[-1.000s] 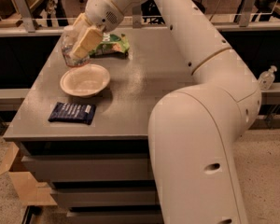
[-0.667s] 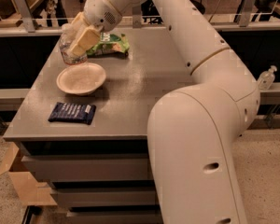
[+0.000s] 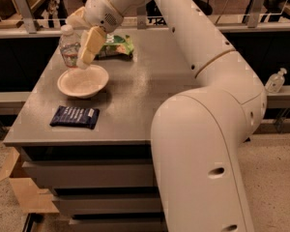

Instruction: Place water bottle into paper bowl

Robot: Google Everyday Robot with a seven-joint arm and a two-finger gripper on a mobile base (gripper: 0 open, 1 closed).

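Observation:
The water bottle (image 3: 68, 46) stands upright at the table's far left, clear with a white cap, just behind the paper bowl (image 3: 82, 81). My gripper (image 3: 80, 42) is at the bottle, with one cream finger (image 3: 90, 45) against its right side and the other behind its cap. It is open and not holding the bottle. The finger's tip hangs just above the bowl's far rim. The bowl is empty and sits on the grey table (image 3: 140, 95).
A green snack bag (image 3: 115, 45) lies behind the gripper at the table's far edge. A dark blue packet (image 3: 75, 117) lies in front of the bowl. A small dispenser bottle (image 3: 275, 80) stands on a ledge at right. A cardboard box (image 3: 19, 190) sits on the floor at lower left.
The gripper has barely moved. More of the bottle and its cap now show to the left of the finger.

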